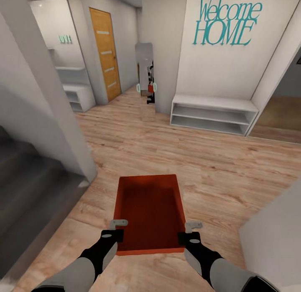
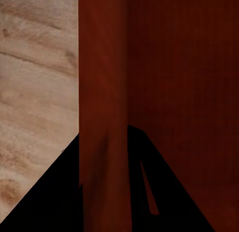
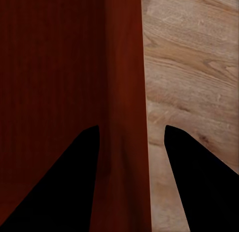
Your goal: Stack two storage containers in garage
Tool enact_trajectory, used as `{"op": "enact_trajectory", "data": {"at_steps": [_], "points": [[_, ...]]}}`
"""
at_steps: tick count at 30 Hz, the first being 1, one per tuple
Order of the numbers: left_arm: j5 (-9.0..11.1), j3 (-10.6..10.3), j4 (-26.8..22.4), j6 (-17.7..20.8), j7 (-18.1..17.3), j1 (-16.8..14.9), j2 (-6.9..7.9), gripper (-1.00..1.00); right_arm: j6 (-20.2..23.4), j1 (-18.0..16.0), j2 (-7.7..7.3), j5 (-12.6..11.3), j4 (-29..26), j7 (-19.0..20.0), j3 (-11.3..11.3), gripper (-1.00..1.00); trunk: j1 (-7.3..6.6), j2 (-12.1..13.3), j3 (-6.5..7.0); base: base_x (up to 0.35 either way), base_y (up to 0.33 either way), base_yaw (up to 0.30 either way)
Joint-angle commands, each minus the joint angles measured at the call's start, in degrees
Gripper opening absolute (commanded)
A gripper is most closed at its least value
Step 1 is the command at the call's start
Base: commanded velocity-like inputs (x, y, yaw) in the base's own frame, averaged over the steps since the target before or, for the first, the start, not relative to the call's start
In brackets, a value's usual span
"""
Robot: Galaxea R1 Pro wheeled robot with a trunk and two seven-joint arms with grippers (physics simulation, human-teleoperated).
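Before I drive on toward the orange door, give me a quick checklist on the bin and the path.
1. Left gripper straddles the storage container wall: ok.
2. Right gripper straddles the opposite wall: ok.
3. Firm clamp on either wall: cannot tell.
4. Container level, open side up: ok.
5. Wood floor toward the orange door free of obstacles: ok.
6. Clearance from the grey wall corner on the left side: tight, cannot tell.

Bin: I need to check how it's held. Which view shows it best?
The head view: the whole bin shows, left gripper and right gripper on its side walls. Each wrist view shows one wall between fingers.
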Motion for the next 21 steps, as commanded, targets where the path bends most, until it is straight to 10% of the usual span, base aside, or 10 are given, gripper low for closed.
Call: {"op": "enact_trajectory", "data": {"at_steps": [1, 21], "points": [[2.82, 1.60, -0.07, 0.33, -4.20, 0.00, 5.36, -1.00, -1.59, -0.06, -1.11, 0.20, -0.38, -0.14, -1.86, -1.00, 0.06, -0.11, -0.10, 0.324, 0.000, 0.000], [2.82, 1.60, -0.07, 0.33, -4.20, 0.00, 5.39, -1.00, -1.59, -0.06, -1.11, 0.20, -0.38, -0.14, -1.86, -1.00, 0.06, -0.11, -0.10, 0.324, 0.000, 0.000]]}}
